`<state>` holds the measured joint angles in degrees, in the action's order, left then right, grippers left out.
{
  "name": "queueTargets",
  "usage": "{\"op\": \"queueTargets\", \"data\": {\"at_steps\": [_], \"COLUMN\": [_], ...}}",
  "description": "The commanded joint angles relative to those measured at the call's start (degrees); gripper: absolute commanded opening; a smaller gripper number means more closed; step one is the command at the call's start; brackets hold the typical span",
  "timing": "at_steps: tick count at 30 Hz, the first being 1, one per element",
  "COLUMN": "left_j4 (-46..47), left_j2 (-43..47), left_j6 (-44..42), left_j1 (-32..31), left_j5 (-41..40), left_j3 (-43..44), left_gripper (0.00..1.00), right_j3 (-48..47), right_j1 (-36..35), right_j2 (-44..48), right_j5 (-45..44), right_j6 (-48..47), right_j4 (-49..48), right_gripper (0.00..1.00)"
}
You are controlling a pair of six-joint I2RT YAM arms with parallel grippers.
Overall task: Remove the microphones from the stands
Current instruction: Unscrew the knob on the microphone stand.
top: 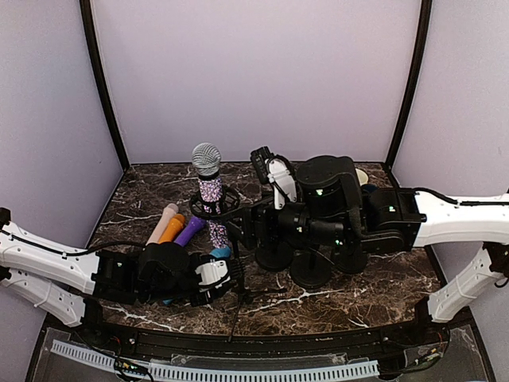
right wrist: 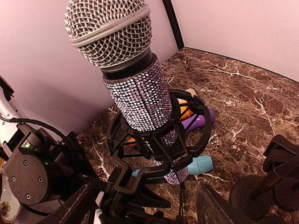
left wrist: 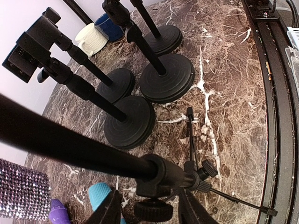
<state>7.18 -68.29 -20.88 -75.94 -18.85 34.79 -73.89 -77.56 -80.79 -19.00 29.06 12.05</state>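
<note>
The microphone has a silver mesh head and a purple rhinestone body. It stands upright in a black shock mount on the tripod stand. It fills the right wrist view, held by the mount's ring. Its body shows at the left edge of the left wrist view. My left gripper is low at the stand, its jaws open on either side of the knob. My right gripper is open and empty just right of the mount, its jaws wide below the microphone.
Beige, orange, purple and teal microphones lie on the marble table left of the stand. Several black round-base stands crowd the middle under my right arm. A white cup and a blue cup sit behind them.
</note>
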Motion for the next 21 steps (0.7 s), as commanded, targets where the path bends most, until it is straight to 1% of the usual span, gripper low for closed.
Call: {"op": "queueTargets", "data": {"at_steps": [1,7,11,16,21], "left_j4": [-1.09,-0.85,-0.83,-0.52,0.67], "left_j2": [0.75,0.66,0.23,0.44,1.1], "left_j6": [-0.69,-0.81,0.97,7.08,14.4], "left_j1": [-0.48,-0.72,-0.73,-0.76,-0.7], "left_j5": [-1.19,-0.75,-0.7,-0.01,4.53], "left_j3": [1.56,1.76,1.67,0.23,-2.58], "left_gripper": [0.43,0.31,0.25,0.16,0.12], "right_j3": [-0.64,-0.62,-0.58,-0.56,-0.56], "right_j1": [0.3,0.31,0.33,0.34,0.3], "right_j2": [-0.39,-0.65,-1.02,-1.33,-1.56], "right_j5": [0.48,0.22,0.16,0.0,0.39], "right_j6": [0.21,0.21,0.36,0.24,0.43], "right_j4": [-1.83,-1.62,-1.25,-1.07,-0.92], "right_gripper": [0.74,0.74,0.74,0.74,0.74]}}
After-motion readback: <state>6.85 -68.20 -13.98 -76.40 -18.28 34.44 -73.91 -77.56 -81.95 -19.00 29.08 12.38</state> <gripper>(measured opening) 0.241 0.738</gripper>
